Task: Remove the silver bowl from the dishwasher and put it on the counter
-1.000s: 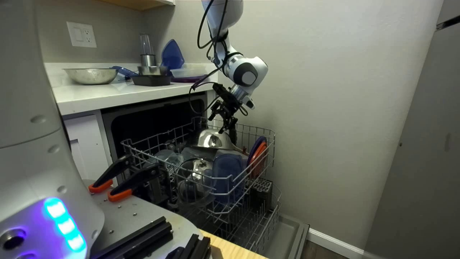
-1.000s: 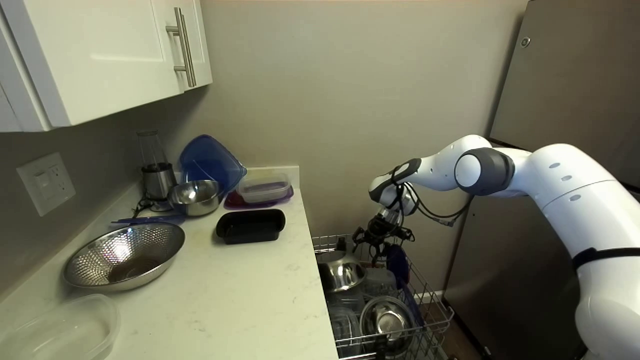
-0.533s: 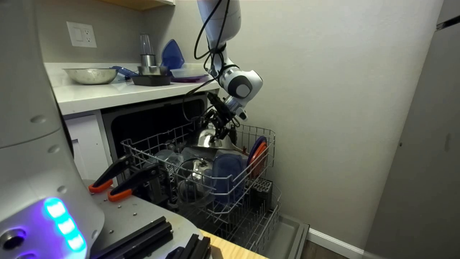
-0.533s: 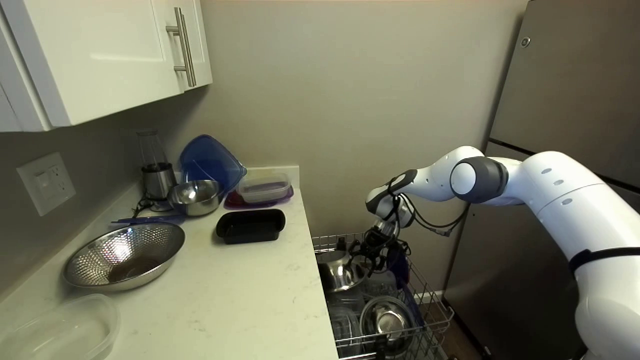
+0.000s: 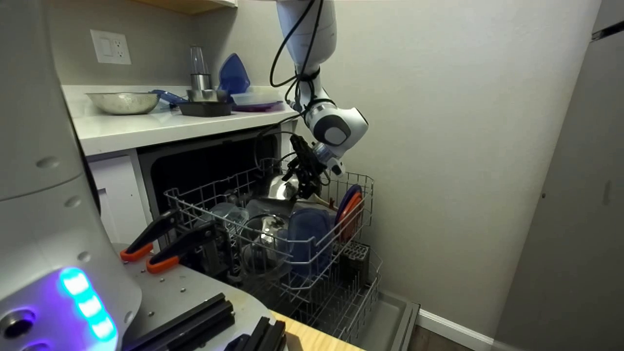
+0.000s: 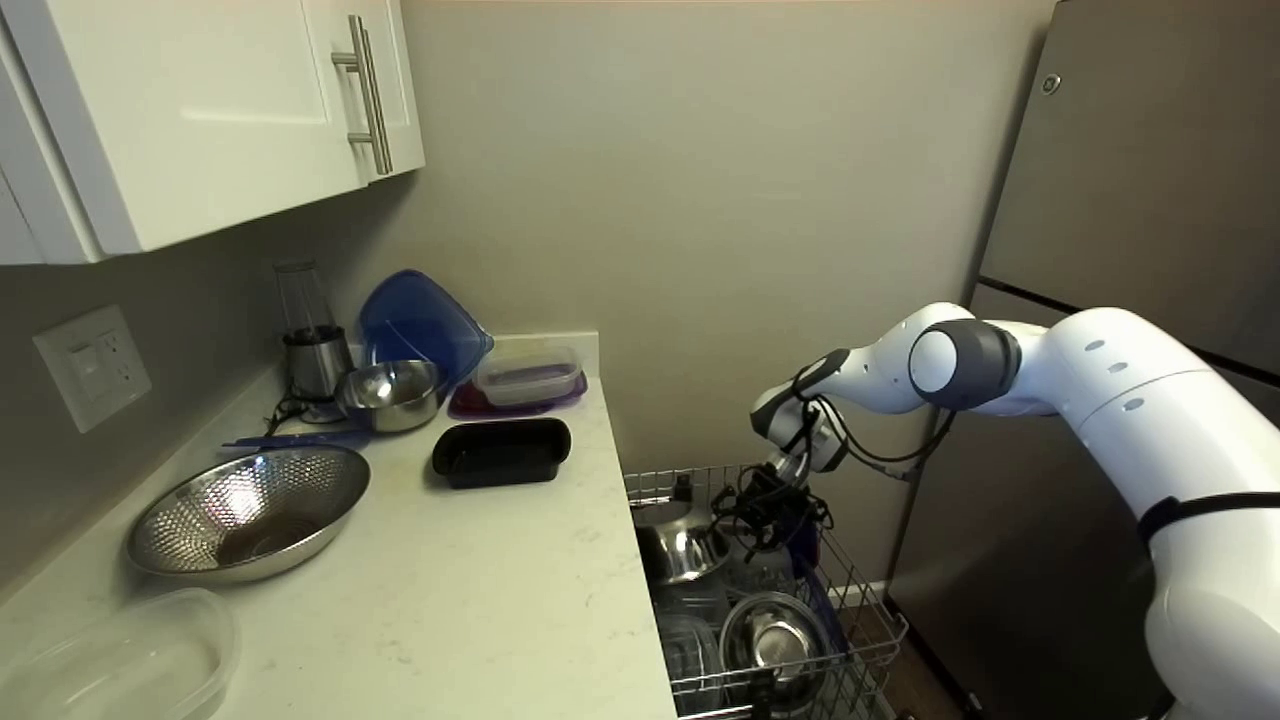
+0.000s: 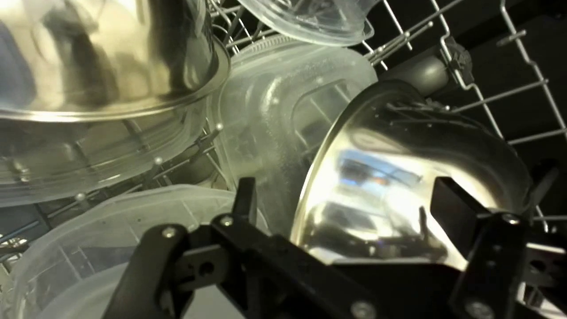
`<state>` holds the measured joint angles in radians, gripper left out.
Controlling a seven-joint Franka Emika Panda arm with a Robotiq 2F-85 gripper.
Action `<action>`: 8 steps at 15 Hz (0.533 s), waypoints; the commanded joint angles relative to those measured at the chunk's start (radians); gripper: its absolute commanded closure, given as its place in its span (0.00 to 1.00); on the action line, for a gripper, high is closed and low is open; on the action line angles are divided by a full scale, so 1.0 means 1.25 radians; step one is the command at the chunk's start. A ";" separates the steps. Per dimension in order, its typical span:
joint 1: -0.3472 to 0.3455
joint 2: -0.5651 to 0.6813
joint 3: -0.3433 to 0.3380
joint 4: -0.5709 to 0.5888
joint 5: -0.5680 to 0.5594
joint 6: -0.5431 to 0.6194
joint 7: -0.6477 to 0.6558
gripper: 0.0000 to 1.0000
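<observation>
The silver bowl [image 5: 282, 187] rests bottom up and tilted in the upper rack of the dishwasher [image 5: 209, 163], toward the back. It also shows in an exterior view [image 6: 690, 548], near the counter edge. My gripper [image 5: 296, 187] is down beside the bowl, partly covering it. In the wrist view the gripper [image 7: 350, 199] is open. One finger is in front of the bowl's shiny side [image 7: 376, 177], the other is outside its rim over plastic containers. Whether the fingers touch the bowl cannot be told. The white counter [image 6: 500, 580] is left of the rack.
Another shiny steel bowl [image 6: 775, 640] sits nearer in the rack. Clear containers [image 7: 288, 115], a blue container [image 5: 308, 234] and coloured lids surround the bowls. The counter holds a perforated metal bowl [image 6: 250, 510], a steel bowl [image 6: 390, 395] and a black pan [image 6: 503, 450].
My gripper has come down from above the rack to beside the bowl. In the last half second it has shifted right in both exterior views. The bowl has not visibly moved.
</observation>
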<state>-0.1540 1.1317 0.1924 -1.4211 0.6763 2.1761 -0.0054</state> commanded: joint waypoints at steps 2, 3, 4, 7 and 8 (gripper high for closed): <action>-0.066 -0.020 0.042 -0.103 0.130 0.140 -0.151 0.00; -0.078 -0.021 0.050 -0.116 0.158 0.157 -0.192 0.00; -0.089 -0.023 0.059 -0.131 0.188 0.169 -0.238 0.00; -0.112 -0.028 0.074 -0.161 0.266 0.172 -0.353 0.00; -0.114 -0.030 0.072 -0.169 0.286 0.167 -0.384 0.00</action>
<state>-0.2633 1.1247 0.2611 -1.5605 0.9502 2.3482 -0.3470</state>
